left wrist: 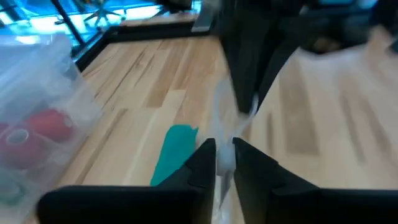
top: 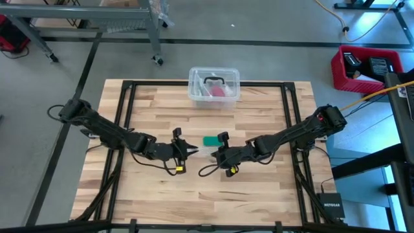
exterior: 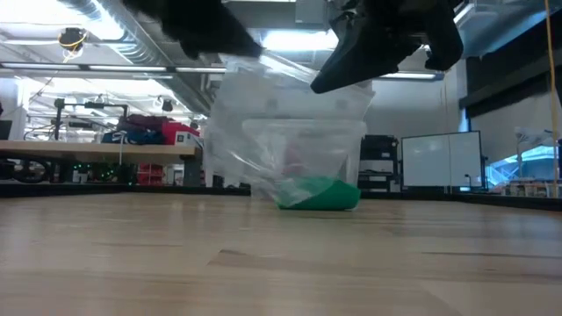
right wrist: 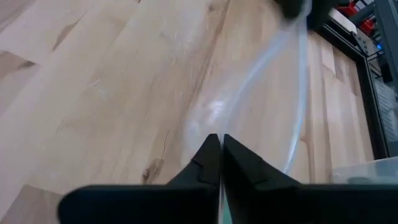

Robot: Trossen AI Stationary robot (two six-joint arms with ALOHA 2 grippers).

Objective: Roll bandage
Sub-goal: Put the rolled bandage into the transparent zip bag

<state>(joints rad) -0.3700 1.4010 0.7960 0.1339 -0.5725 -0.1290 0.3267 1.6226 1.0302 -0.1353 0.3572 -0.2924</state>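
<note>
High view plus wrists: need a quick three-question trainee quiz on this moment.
1. True or false: the bandage lies inside the tub.
2. What does the right end effector pinch? A) bandage B) clear film C) tub
3. Fill in: the item in the tub is ____ in colour.
Key: 1 false, it lies on the table; 2 B; 3 red.

Teal-green bandage, a low wad, lies mid-table outside the clear wrapping
</note>
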